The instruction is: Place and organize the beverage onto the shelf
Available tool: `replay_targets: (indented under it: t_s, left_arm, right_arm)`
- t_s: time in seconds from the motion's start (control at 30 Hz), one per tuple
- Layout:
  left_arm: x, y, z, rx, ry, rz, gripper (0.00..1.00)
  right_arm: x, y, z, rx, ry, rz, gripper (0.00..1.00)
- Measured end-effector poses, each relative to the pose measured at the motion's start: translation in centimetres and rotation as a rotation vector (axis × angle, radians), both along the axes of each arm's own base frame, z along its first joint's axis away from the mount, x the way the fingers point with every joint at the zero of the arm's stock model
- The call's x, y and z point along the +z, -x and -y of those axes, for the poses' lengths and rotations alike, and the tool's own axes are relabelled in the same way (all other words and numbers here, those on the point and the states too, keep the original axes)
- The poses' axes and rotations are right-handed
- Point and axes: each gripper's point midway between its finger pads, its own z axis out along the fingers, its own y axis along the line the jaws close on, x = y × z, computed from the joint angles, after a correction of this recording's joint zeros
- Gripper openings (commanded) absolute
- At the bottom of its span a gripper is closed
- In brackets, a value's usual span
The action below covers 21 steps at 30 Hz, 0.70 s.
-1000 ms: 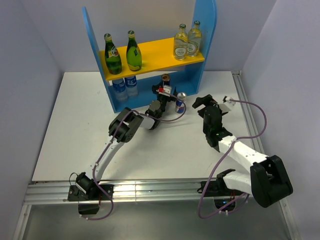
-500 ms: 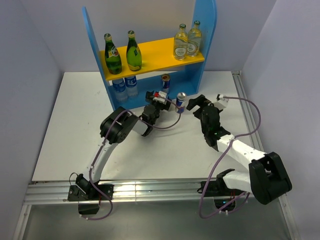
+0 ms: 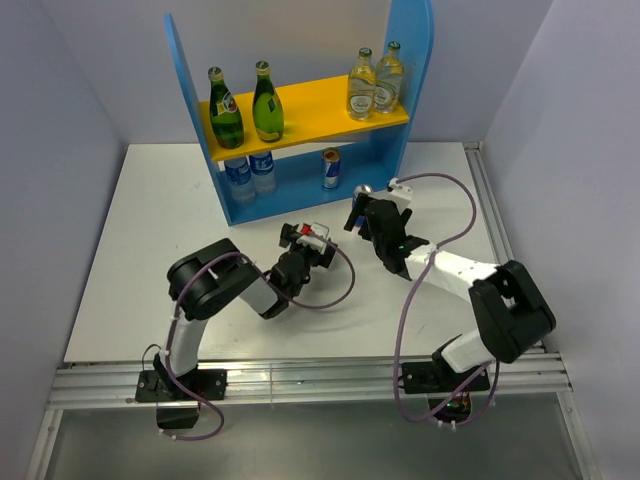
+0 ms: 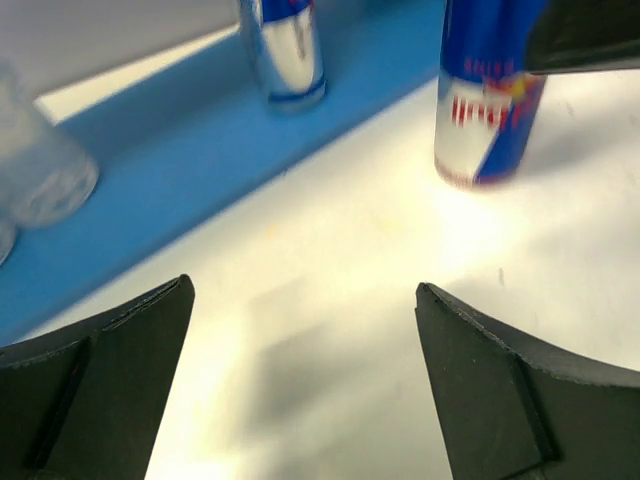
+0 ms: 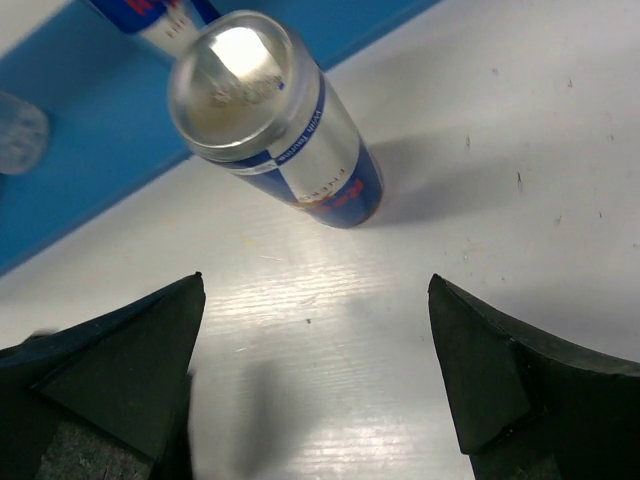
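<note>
The green bottles (image 3: 226,112), yellowish bottles (image 3: 362,88) and one can (image 3: 331,168) are already set on the shelf (image 3: 320,102), well beyond the spread, empty left pincer (image 4: 305,300), and only the last can (image 5: 285,140) is left on the worktop (image 5: 480,120), just ahead of the equally spread, empty right pincer (image 5: 315,290).

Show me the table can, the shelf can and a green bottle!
Table can (image 5: 240,85): right wrist view, its lid.
Shelf can (image 3: 330,170): top view, its side.
Green bottle (image 3: 226,125): top view, its body.
</note>
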Motion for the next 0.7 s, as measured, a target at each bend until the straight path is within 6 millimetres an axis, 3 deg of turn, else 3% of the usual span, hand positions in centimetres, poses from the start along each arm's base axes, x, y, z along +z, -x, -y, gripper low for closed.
replay_targets:
  t_s: [0.1,0.23,0.5,0.7]
  left_arm:
    - [-0.5,2.7,-1.4,0.007,-0.005,-0.034,0.99]
    - [-1.4,4.7,-3.5,0.032,-0.016,-0.070,0.99]
    - [-3.5,7.8,-5.2,0.035,-0.014,-0.137,0.99]
    - [-3.7,7.9,-5.5,0.048,0.000,-0.147,0.99]
  right_arm:
    - [-1.7,-0.3,0.0,0.000,0.041,-0.049,0.99]
    - [-3.1,-0.9,0.1,-0.005,0.090,-0.082,0.99]
    - [-1.9,-4.7,-0.8,-0.017,0.164,-0.041,0.96]
    - [-2.3,-8.1,-0.6,-0.043,0.197,-0.047,0.83]
